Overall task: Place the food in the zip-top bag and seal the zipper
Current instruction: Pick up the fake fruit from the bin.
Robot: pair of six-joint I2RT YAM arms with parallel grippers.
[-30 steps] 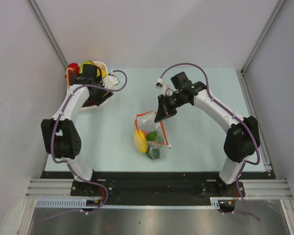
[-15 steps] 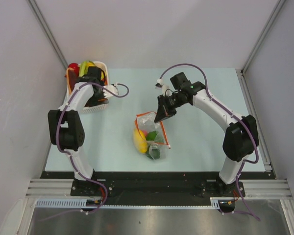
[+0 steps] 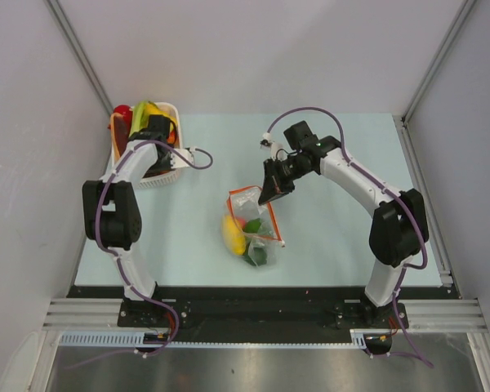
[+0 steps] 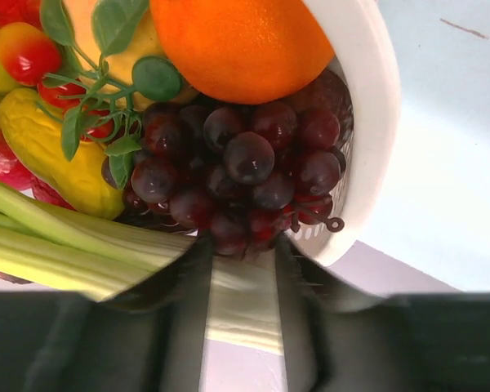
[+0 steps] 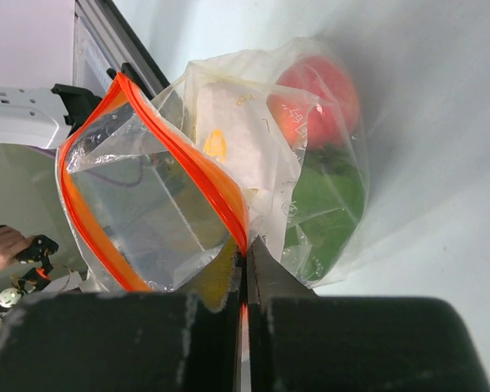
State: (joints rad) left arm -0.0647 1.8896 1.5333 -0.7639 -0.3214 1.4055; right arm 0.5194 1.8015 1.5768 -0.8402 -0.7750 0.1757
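Far left on the table (image 3: 335,237), the left gripper (image 4: 239,249) reaches into a white basket (image 4: 367,98), its fingers apart at the edge of the grape bunch (image 4: 237,171); whether they pinch it cannot be told. Mid-table, the right gripper (image 5: 245,273) is clamped on the orange zipper (image 5: 188,163) of the gaping bag (image 5: 253,155), whose faint print is unreadable.

The basket (image 3: 152,183) sits at the table's (image 3: 335,237) far left with the grape bunch (image 4: 237,163) against the orange one (image 4: 237,37) inside it, while the zip-top bag (image 3: 253,224) lies mid-table, seemingly holding several foods.
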